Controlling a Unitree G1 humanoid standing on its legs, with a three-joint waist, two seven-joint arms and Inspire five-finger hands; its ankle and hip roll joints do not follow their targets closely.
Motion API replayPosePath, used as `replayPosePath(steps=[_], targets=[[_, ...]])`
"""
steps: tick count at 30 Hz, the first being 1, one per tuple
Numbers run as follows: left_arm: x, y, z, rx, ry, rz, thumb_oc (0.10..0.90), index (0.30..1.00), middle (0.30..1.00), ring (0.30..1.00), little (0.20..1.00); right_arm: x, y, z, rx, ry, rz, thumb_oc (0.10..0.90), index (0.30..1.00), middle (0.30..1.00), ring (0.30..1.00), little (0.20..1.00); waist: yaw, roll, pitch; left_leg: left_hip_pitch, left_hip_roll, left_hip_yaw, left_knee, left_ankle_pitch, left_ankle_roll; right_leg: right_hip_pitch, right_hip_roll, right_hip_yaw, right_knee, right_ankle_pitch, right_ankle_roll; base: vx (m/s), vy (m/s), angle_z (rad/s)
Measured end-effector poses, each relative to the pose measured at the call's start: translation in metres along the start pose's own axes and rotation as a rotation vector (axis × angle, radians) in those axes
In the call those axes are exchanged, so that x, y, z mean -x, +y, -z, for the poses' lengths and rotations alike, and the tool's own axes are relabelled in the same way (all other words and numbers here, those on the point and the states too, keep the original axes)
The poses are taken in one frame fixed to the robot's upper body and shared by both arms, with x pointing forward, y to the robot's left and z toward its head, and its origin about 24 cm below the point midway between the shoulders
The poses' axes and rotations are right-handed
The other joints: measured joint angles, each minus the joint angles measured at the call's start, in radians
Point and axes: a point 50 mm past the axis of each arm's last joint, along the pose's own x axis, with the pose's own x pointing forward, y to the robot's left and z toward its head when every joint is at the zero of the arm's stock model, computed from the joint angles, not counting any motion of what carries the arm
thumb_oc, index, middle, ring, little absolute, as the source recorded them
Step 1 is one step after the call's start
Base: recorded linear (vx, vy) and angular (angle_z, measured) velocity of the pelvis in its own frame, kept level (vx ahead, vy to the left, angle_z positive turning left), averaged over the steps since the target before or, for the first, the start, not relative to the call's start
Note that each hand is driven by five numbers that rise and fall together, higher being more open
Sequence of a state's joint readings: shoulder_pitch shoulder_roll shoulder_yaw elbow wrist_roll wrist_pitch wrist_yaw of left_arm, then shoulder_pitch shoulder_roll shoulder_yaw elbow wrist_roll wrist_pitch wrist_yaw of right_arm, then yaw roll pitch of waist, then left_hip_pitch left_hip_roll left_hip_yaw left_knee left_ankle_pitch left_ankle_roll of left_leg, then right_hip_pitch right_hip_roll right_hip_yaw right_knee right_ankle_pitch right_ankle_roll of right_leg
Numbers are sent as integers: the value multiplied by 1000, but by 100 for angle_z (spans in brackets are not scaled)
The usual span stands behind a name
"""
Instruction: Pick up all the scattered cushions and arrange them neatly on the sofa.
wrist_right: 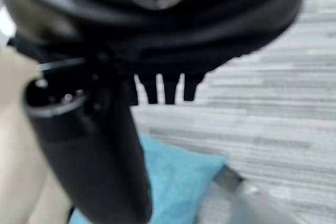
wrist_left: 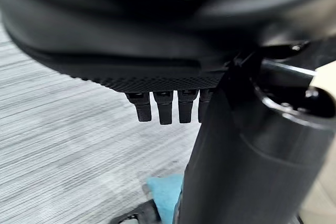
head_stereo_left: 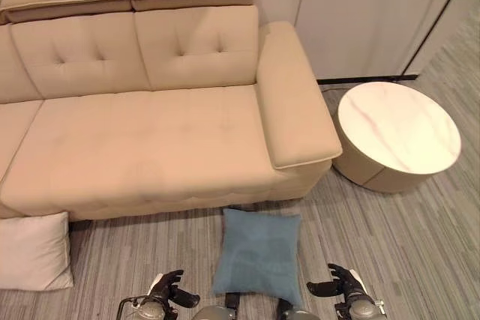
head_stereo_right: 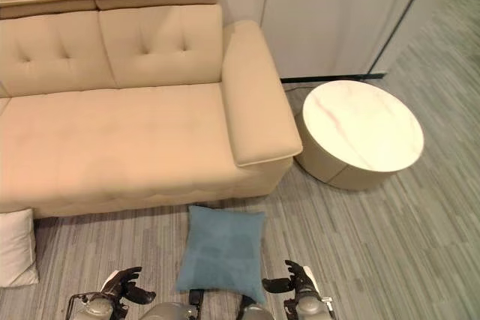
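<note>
A blue cushion (head_stereo_left: 259, 254) lies flat on the grey carpet just in front of the beige sofa (head_stereo_left: 157, 140), below its right end. A white cushion (head_stereo_left: 31, 251) lies on the floor at the lower left, against the sofa's base. My left hand (head_stereo_left: 169, 291) hangs low to the left of the blue cushion, its fingers relaxed and holding nothing. My right hand (head_stereo_left: 341, 284) hangs to the right of that cushion, also open and empty. The right wrist view shows the blue cushion (wrist_right: 184, 182) past my fingers (wrist_right: 163, 87). A corner of the blue cushion (wrist_left: 165, 192) shows in the left wrist view.
A round white marble-topped side table (head_stereo_left: 396, 131) stands on the carpet right of the sofa's armrest (head_stereo_left: 296, 103). Pale wall panels (head_stereo_left: 360, 13) rise behind it. Grey striped carpet (head_stereo_left: 390, 252) spreads to the lower right.
</note>
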State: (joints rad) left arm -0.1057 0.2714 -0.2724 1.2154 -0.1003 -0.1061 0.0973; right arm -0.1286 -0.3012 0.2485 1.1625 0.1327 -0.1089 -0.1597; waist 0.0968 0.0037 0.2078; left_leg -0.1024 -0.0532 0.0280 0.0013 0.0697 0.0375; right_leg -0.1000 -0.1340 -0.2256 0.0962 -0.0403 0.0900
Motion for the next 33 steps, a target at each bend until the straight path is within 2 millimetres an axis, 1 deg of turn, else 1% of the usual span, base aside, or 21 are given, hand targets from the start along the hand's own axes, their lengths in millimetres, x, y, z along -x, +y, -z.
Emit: replayPosePath(steps=[1,3,4,5,7,8,10,12,14,15,17,18,19,21,23,25,26,27,28,31,33], targets=[[-1,1,-6,21,-13,-8,800,900,900,900,900,-1,-1,-5,-7,-15,11,800,900,900,900,900,1,-1,4,-65,15,-34,24,10,-15,-26,25,-23,-14,35,-22,-284,-109,46],[-3,2,-13,32,-29,-13,800,900,900,900,900,-3,-1,-11,-11,-29,13,800,900,900,900,900,8,-8,16,-100,31,-40,40,19,-29,-52,41,-37,-4,38,-32,-256,-87,44],[-8,6,-49,55,-129,-33,800,900,900,900,900,-9,-14,-40,-59,-111,77,800,900,900,900,900,-3,-7,90,-234,43,-69,149,1,-57,-188,25,-72,151,-36,-66,-165,-72,53],[-9,10,-69,71,-186,-45,800,900,900,900,900,-12,-19,-56,-84,-144,95,800,900,900,900,900,3,-12,138,-280,40,-75,174,9,-65,-251,26,-74,227,-46,-82,-211,-40,50],[-9,16,-97,111,-271,-67,800,900,900,900,900,-14,-25,-80,-114,-200,118,800,900,900,900,900,4,-25,164,-399,39,-77,247,-13,-85,-389,0,-71,345,-96,-93,-133,-27,9],[-9,19,-111,134,-310,-76,800,900,900,900,900,-15,-30,-95,-134,-239,134,800,900,900,900,900,0,-25,188,-453,39,-79,286,-21,-74,-445,-11,-70,397,-116,-112,-108,5,6],[-4,31,-156,232,-422,-106,800,900,900,900,900,-12,-44,-143,-236,-357,182,800,900,900,900,900,-1,-10,279,-564,46,-77,369,-24,-70,-561,-17,-68,486,-123,-133,-137,32,-3],[-2,33,-165,287,-452,-117,800,900,900,900,900,-10,-45,-162,-267,-402,188,800,900,900,900,900,-2,-5,286,-623,53,-70,417,-35,-68,-621,-15,-61,525,-131,-143,-155,41,-15],[2,38,-182,325,-504,-137,800,900,900,900,900,-6,-55,-183,-307,-458,231,800,900,900,900,900,-4,3,287,-734,57,-70,518,-62,-64,-725,-20,-50,605,-150,-156,-94,27,-16],[6,42,-196,345,-543,-142,800,900,900,900,900,-2,-64,-196,-311,-496,261,800,900,900,900,900,-5,6,286,-814,57,-68,578,-81,-66,-803,-27,-42,662,-164,-163,-67,40,-7],[18,53,-227,374,-650,-154,800,900,900,900,900,8,-82,-226,-348,-584,305,800,900,900,900,900,-12,13,292,-965,53,-67,675,-92,-64,-949,-44,-37,758,-178,-177,-25,50,3],[24,58,-240,374,-695,-158,800,900,900,900,900,13,-88,-238,-361,-619,323,800,900,900,900,900,-12,14,304,-1022,53,-67,732,-104,-73,-1003,-50,-31,809,-185,-189,7,39,0],[28,62,-250,368,-727,-165,800,900,900,900,900,17,-93,-248,-371,-643,337,800,900,900,900,900,-13,15,312,-1074,54,-67,804,-129,-68,-1052,-54,-22,868,-205,-197,32,33,-8],[37,68,-266,383,-783,-171,800,900,900,900,900,28,-103,-267,-397,-722,360,800,900,900,900,900,-12,29,319,-1193,55,-64,956,-193,-56,-1162,-71,-5,1006,-261,-217,74,43,-9],[45,76,-275,405,-826,-188,800,900,900,900,900,36,-107,-278,-420,-768,370,800,900,900,900,900,-20,29,319,-1292,56,-60,1079,-235,-51,-1263,-82,20,1122,-298,-222,145,35,-9],[50,81,-280,418,-857,-202,800,900,900,900,900,44,-111,-288,-425,-821,375,800,900,900,900,900,-20,29,320,-1383,57,-59,1199,-277,-43,-1354,-85,40,1232,-333,-224,153,27,-16],[52,84,-282,439,-864,-210,800,900,900,900,900,48,-113,-293,-426,-846,377,800,900,900,900,900,-22,31,321,-1458,62,-59,1304,-312,-39,-1421,-91,46,1323,-364,-228,160,21,-15],[52,86,-281,459,-860,-218,800,900,900,900,900,55,-117,-299,-470,-882,370,800,900,900,900,900,-27,31,321,-1501,66,-67,1360,-330,-37,-1458,-95,46,1374,-381,-233,157,-1,-13],[51,86,-282,470,-853,-217,800,900,900,900,900,65,-129,-308,-479,-939,409,800,900,900,900,900,-30,31,321,-1563,70,-68,1438,-355,-38,-1510,-100,48,1445,-403,-235,232,13,-5],[53,90,-280,487,-863,-230,800,900,900,900,900,79,-150,-313,-467,-996,463,800,900,900,900,900,-34,29,330,-1653,72,-69,1619,-419,-21,-1593,-115,69,1617,-463,-246,221,-17,-2],[53,94,-275,523,-851,-250,800,900,900,900,900,86,-156,-316,-473,-1037,467,800,900,900,900,900,-35,25,348,-1677,79,-65,1742,-473,-19,-1620,-115,95,1735,-515,-250,115,-8,-13]])
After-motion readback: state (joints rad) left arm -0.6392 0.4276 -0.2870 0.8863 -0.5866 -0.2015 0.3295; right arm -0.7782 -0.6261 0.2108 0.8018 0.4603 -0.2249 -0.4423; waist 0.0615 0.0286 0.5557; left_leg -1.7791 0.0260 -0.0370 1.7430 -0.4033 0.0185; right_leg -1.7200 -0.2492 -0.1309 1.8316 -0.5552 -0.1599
